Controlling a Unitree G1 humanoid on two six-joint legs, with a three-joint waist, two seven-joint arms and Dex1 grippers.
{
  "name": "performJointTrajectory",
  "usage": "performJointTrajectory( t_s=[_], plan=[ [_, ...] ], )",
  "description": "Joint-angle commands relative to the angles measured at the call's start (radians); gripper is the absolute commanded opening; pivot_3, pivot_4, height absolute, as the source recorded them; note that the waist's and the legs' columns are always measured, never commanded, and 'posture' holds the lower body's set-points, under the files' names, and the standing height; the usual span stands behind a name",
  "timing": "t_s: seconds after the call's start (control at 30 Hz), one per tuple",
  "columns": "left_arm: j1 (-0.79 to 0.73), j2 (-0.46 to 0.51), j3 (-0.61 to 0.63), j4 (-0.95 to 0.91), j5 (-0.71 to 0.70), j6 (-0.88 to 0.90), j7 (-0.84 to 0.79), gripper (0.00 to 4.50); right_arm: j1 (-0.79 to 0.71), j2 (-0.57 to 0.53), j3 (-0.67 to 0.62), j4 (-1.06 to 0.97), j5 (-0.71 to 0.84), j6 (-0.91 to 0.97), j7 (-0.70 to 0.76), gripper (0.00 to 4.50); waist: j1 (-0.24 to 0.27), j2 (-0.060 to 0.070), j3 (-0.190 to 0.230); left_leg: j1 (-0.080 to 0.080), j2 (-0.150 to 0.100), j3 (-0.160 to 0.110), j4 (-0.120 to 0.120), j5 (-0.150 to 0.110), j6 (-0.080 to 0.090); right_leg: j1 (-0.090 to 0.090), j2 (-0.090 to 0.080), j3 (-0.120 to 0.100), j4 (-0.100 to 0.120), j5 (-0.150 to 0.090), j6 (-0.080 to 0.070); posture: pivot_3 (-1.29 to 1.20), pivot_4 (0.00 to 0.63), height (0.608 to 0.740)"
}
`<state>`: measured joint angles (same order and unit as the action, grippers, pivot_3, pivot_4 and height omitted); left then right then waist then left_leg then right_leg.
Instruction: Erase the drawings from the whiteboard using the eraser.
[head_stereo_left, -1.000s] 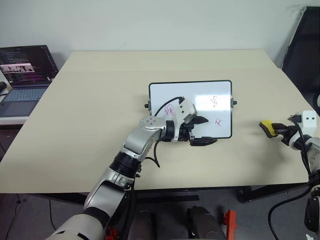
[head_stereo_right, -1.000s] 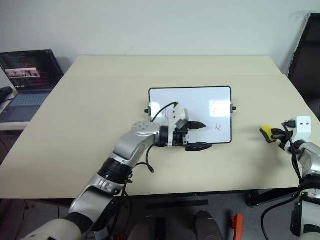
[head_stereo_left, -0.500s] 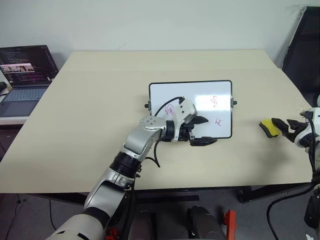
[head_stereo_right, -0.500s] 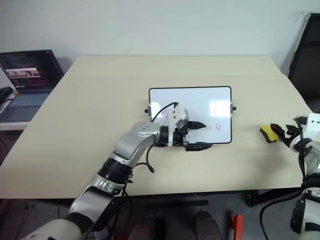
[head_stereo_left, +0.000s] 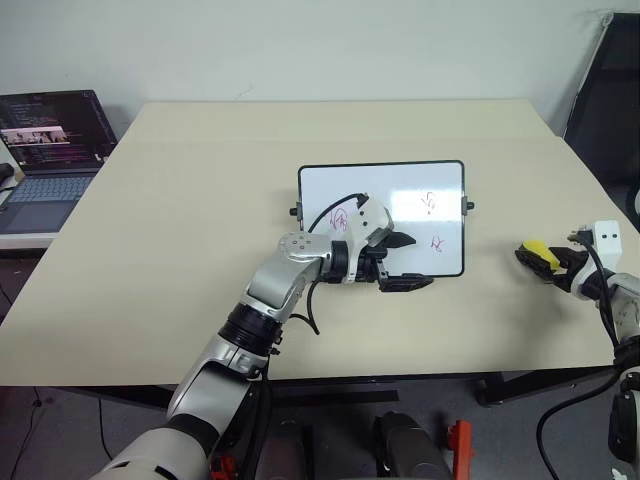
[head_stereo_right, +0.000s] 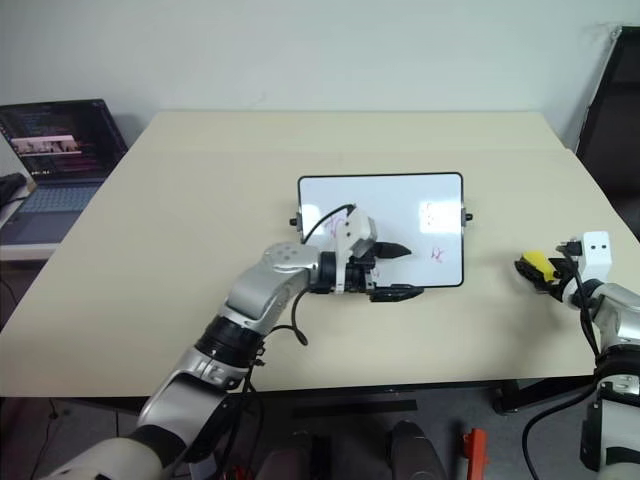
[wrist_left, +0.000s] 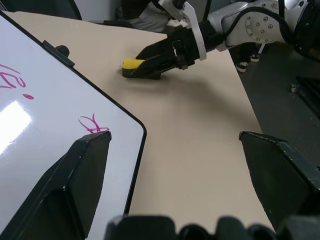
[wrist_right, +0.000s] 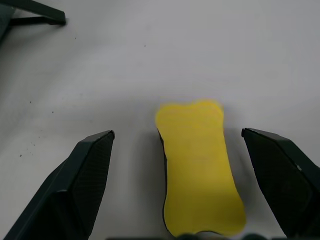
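Red-purple drawings (head_stereo_left: 431, 222) mark the whiteboard (head_stereo_left: 400, 185) at mid-bench (head_stereo_left: 180, 220), where the left gripper (head_stereo_left: 406, 262) hovers over the near edge, fingers wide and empty. Well to the right lies the yellow eraser (wrist_right: 200, 165), between the right gripper's (head_stereo_left: 545, 262) spread fingers, untouched, long axis along them. The right arm is nearer by far.

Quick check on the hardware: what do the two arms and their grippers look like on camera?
Both arms are silver-grey metal with black joint rings. The left arm has a round grey joint cap with small dots and a loose black cable looping beside it. Left gripper and right gripper each have two black wedge-shaped fingers. A white box sits on the right wrist.
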<state>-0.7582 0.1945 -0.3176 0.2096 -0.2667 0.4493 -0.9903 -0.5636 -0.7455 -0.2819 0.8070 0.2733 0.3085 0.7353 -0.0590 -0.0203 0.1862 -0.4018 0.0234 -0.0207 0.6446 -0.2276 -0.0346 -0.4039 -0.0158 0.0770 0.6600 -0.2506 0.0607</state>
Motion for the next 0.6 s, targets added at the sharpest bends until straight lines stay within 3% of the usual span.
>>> performJointTrajectory(
  t_s=[0.03,0.07,0.17,0.4,0.6],
  plan=[
    [-0.002,0.003,0.021,-0.03,-0.002,-0.014,0.003,4.5,-0.029,-0.006,-0.007,0.006,-0.008,-0.032,-0.006,4.48,0.0,0.0,0.0,0.0,0.0,0.0,0.0,0.0,0.0,0.0,0.0,0.0,0.0,0.0,0.0,0.0,0.15,0.74],
    [0.0,0.003,0.02,-0.031,-0.002,-0.014,0.003,4.5,-0.031,-0.005,-0.008,0.012,-0.009,-0.035,-0.006,4.48,0.0,0.0,0.0,0.0,0.0,0.0,0.0,0.0,0.0,0.0,0.0,0.0,0.0,0.0,0.0,0.0,0.15,0.74],
    [0.0,0.003,0.018,-0.033,-0.001,-0.014,0.003,4.5,-0.037,-0.004,-0.011,0.028,-0.013,-0.047,-0.012,3.9,0.0,0.0,0.0,0.0,0.0,0.0,0.0,0.0,0.0,0.0,0.0,0.0,0.0,0.0,0.0,0.0,0.15,0.74],
    [-0.002,0.004,0.016,-0.035,0.0,-0.013,0.002,4.5,-0.043,0.003,-0.018,0.045,-0.011,-0.065,-0.03,1.4,0.0,0.0,0.0,0.0,0.0,0.0,0.0,0.0,0.0,0.0,0.0,0.0,0.0,0.0,0.0,0.0,0.15,0.74],
    [-0.001,0.006,0.018,-0.036,0.0,-0.011,0.003,4.5,-0.033,0.002,-0.027,0.023,0.001,-0.064,-0.029,1.27,0.0,0.0,0.0,0.0,0.0,0.0,0.0,0.0,0.0,0.0,0.0,0.0,0.0,0.0,0.0,0.0,0.15,0.74]
  ],
)
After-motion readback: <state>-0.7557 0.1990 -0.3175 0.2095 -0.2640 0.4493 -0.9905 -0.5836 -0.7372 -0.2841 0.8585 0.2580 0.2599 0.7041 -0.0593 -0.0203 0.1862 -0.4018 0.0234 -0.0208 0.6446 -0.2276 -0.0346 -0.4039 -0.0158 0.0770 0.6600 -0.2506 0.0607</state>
